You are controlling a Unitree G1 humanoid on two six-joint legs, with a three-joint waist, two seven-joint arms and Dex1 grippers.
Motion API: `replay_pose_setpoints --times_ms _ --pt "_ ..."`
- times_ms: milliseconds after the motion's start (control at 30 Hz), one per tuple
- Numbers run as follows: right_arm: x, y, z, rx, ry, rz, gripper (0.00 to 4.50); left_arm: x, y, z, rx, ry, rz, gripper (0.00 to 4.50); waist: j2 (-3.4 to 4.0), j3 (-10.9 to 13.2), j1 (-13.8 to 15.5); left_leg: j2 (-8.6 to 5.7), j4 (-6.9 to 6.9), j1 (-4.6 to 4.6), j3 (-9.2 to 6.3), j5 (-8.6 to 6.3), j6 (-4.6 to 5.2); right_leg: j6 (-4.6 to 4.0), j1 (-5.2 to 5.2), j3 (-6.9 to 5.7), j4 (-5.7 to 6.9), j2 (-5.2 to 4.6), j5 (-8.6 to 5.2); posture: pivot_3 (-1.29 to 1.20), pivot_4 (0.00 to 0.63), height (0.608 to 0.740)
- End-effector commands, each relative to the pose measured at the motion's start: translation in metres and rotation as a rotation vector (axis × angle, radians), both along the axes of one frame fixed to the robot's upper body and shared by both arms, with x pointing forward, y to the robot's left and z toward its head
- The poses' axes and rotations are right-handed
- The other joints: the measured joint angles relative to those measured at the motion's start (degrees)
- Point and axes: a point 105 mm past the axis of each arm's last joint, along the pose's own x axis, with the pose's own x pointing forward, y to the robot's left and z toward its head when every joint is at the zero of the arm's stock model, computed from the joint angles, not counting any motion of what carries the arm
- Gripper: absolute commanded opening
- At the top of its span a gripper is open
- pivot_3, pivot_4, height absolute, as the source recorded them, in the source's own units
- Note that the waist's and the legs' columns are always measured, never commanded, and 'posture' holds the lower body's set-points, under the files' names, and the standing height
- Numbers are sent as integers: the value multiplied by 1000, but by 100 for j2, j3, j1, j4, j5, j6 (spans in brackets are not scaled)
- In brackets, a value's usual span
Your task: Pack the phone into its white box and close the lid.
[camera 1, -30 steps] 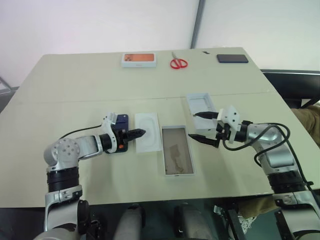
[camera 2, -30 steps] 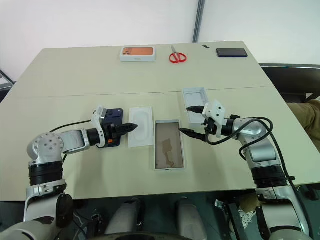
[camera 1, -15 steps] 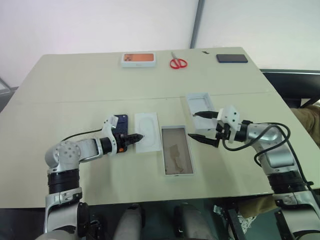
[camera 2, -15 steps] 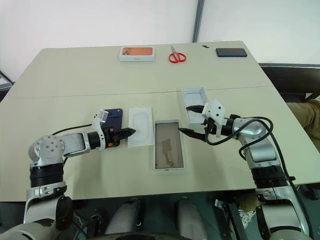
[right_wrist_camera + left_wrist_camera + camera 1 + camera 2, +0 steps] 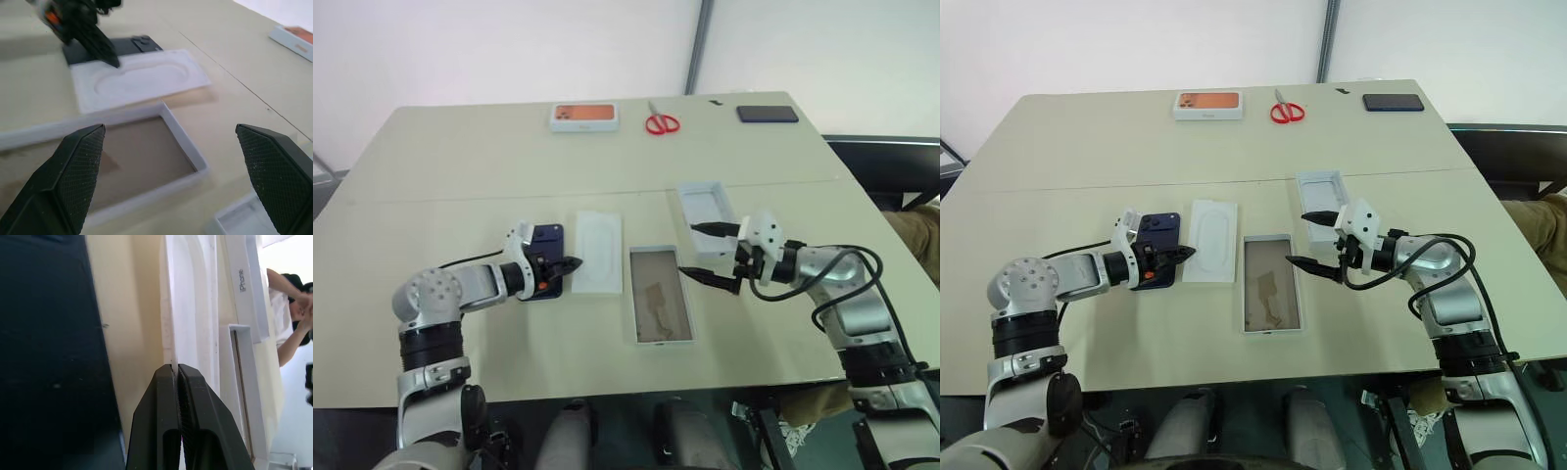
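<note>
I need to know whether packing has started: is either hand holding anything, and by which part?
The left hand is shut on the flat white insert, pinching its near long edge. The right hand is open, empty.

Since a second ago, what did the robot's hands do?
The left gripper closed on the insert's edge and tugged it slightly left. The right gripper stayed open. The phone, box and lid stayed put.
</note>
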Motion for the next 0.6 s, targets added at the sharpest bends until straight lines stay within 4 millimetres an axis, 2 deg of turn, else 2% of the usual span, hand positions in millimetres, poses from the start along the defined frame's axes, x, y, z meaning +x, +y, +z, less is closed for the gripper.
replay_pose_setpoints --times_ms 33,267,367,600 --pt "-26 17 9 38 50 129 4500 0 5 9 -23 -29 0 100 -3 2 10 0 0 -2 -1 0 0 0 0 -1 -1 0 0 0 150 740" --pt "-59 25 -33 -117 156 272 4500 5 3 28 10 -190 2 100 -14 9 39 -1 0 -10 -3 -1 -2 0 1 -5 -19 -3 0 0 150 740" --pt "-71 16 -60 -272 169 341 4500 6 5 34 4 -224 5 100 -18 11 35 -1 -3 -10 -3 -1 -1 1 2 -7 -27 -3 0 0 150 740" --pt "-64 20 -64 -280 149 353 4500 11 6 41 19 -285 40 100 -26 16 21 1 -8 -9 -2 0 -2 1 1 -5 -31 -2 0 0 150 740"
